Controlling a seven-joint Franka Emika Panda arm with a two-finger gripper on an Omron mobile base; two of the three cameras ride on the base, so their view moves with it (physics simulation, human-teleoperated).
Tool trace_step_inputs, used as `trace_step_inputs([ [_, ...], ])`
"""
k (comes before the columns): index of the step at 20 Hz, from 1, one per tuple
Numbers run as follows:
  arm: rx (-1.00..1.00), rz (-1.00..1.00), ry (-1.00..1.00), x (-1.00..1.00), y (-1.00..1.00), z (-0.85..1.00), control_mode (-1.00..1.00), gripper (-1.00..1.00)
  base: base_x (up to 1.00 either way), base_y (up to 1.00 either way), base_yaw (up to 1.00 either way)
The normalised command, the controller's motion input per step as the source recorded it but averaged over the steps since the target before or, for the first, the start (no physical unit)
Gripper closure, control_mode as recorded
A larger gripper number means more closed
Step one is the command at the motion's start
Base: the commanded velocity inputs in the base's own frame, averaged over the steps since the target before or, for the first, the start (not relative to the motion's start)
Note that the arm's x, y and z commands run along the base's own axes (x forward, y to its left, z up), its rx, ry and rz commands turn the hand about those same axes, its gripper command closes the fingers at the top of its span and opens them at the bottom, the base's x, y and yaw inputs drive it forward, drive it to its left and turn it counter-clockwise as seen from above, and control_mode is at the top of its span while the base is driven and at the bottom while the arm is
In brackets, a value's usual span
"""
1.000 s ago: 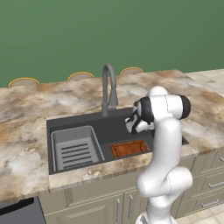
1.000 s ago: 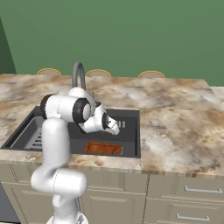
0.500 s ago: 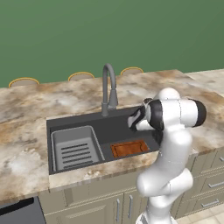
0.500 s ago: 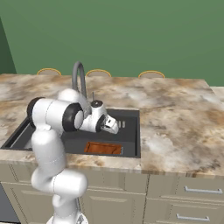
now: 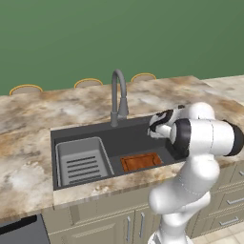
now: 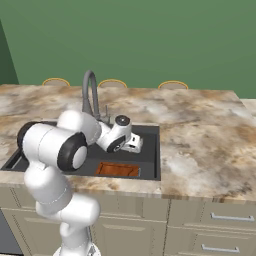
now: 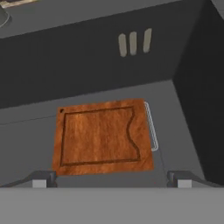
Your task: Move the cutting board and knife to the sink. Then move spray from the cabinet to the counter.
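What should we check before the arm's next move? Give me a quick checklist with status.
1. Cutting board lies flat on the floor of the sink: ok.
2. Gripper open and holding nothing, above the board: ok.
3. Knife in the sink: cannot tell; a thin pale edge lies along the board's side, too unclear to name.
4. Arm clear of the faucet: ok, it stands apart behind the hand.
5. Spray on the counter: not ok, not yet done.
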Motion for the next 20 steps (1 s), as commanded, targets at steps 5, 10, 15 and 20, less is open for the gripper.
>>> trace_step_inputs([
  [5, 0.00, 0.13, 0.00, -0.42, -0.01, 0.56, -1.00, -1.00, 0.00, 0.00, 0.00],
  [10, -0.04, 0.05, 0.00, -0.42, 0.04, 0.58, -1.00, -1.00, 0.00, 0.00, 0.00],
  [15, -0.03, 0.00, 0.00, -0.44, 0.00, 0.61, -1.00, -1.00, 0.00, 0.00, 0.00],
  [20, -0.02, 0.00, 0.00, -0.53, 0.01, 0.53, -1.00, -1.00, 0.00, 0.00, 0.00],
])
